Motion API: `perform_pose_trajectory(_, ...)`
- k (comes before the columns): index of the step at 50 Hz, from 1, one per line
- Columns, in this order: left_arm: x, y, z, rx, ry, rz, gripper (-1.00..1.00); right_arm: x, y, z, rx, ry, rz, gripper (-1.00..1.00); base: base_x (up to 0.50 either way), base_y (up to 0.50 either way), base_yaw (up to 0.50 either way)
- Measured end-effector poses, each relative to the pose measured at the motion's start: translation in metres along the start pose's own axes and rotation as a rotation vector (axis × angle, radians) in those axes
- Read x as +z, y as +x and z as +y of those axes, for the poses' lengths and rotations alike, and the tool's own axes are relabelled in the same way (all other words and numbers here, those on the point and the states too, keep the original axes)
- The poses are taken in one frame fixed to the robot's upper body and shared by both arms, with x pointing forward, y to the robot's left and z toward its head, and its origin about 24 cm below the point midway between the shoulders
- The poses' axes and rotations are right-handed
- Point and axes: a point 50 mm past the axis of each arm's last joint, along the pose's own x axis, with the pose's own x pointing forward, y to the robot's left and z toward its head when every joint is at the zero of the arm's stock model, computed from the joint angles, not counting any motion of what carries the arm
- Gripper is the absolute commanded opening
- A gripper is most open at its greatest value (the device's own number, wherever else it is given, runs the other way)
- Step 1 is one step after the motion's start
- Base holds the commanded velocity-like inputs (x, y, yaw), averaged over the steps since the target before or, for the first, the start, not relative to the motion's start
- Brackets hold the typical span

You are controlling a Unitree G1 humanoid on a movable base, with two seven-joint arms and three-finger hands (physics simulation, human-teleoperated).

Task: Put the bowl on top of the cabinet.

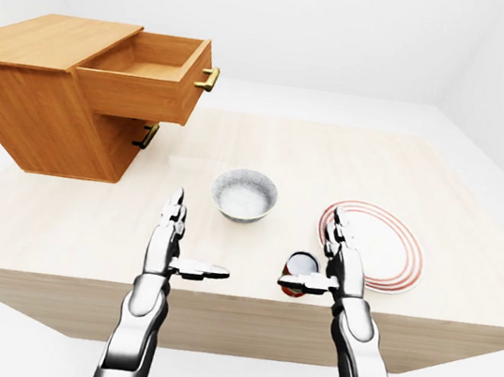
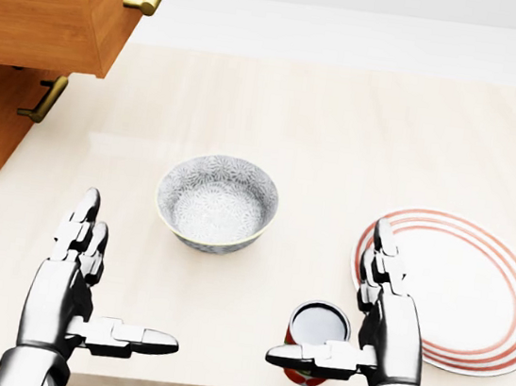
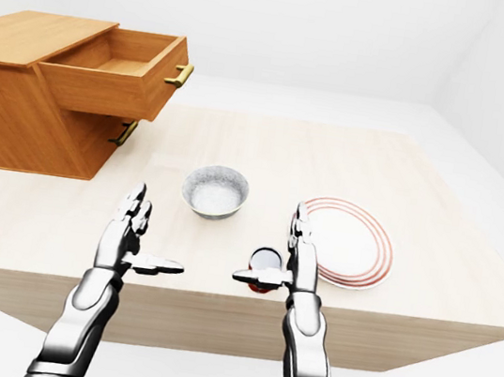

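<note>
A grey patterned bowl [image 2: 217,202] stands upright and empty on the light wooden table [image 2: 324,126], near the middle of the head view. The wooden cabinet [image 1: 44,86] sits at the table's upper left in the left-eye view, its top drawer [image 1: 146,73] pulled out and its flat top bare. My left hand [image 2: 98,286] hovers open below and left of the bowl, apart from it. My right hand [image 2: 352,310] hovers open below and right of the bowl, with nothing in it.
A red can [image 2: 317,339] stands just by my right hand's thumb, near the table's bottom edge. A white plate with red rings [image 2: 474,288] lies to the right. The open drawer juts over the table towards the bowl.
</note>
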Motion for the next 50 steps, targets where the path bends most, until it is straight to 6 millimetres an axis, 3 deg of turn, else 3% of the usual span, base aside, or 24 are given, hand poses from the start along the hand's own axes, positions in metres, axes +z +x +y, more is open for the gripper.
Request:
perform_pose_trajectory(33, 0.001, -0.001, 0.007, 0.019, 0.022, -0.001, 1.0, -0.004, 0.002, -0.001, 0.025, 0.0, 0.032, 1.0, 0.0, 0.0, 0.0)
perform_pose_trajectory(50, 0.003, -0.001, 0.011, 0.029, 0.004, -0.019, 1.0, -0.005, 0.002, 0.0, 0.031, 0.005, 0.04, 1.0, 0.48, 0.0, 0.0)
